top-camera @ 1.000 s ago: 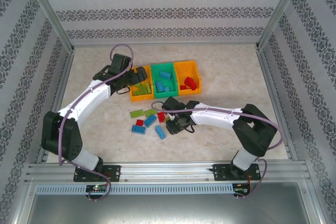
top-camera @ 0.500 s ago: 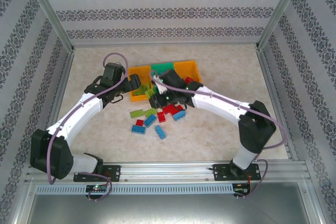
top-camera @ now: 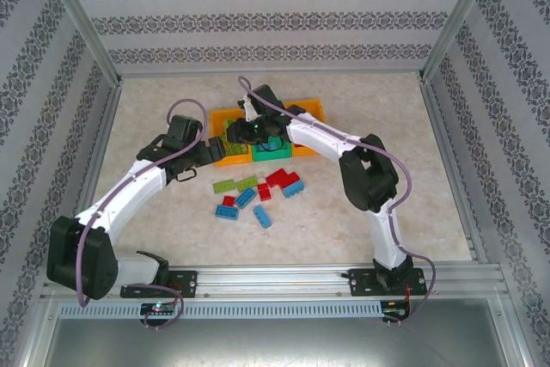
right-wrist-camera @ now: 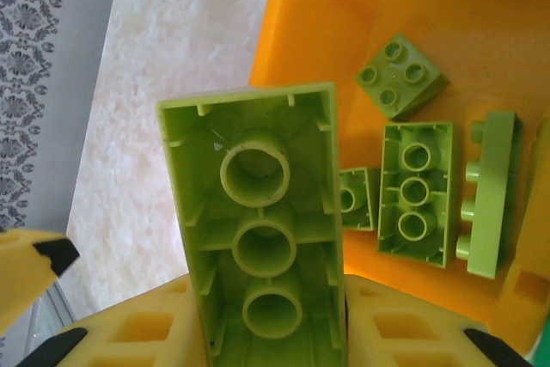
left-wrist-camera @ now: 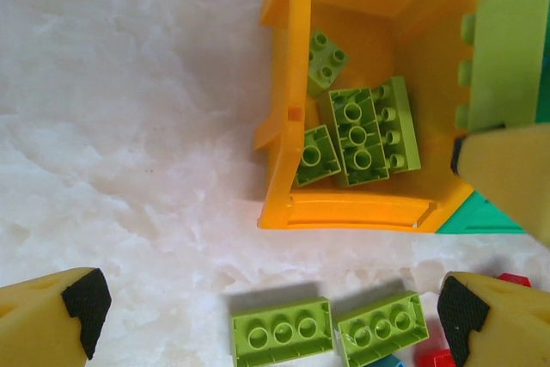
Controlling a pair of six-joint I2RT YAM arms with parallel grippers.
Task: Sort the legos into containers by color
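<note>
Your lime brick (right-wrist-camera: 258, 229) is hanging underside-up over the left orange-yellow bin (left-wrist-camera: 361, 211). Your right end effector (right-wrist-camera: 266, 341) is clamping it, closed down to the brick's width. Four lime legos (left-wrist-camera: 357, 135) are lying inside. Your left end effector (left-wrist-camera: 273, 311) is gaping wide with nothing in it, hovering above two lime bricks (left-wrist-camera: 282, 337) on the counter (left-wrist-camera: 129, 126). The top view's also showing red legos (top-camera: 279, 180) and blue legos (top-camera: 245, 198) sitting loose.

The lime brick (right-wrist-camera: 258, 238) and the orange bin (left-wrist-camera: 361, 212) are smooth, glossy plastic; the tabletop (left-wrist-camera: 129, 126) looks matt and stone-patterned.
</note>
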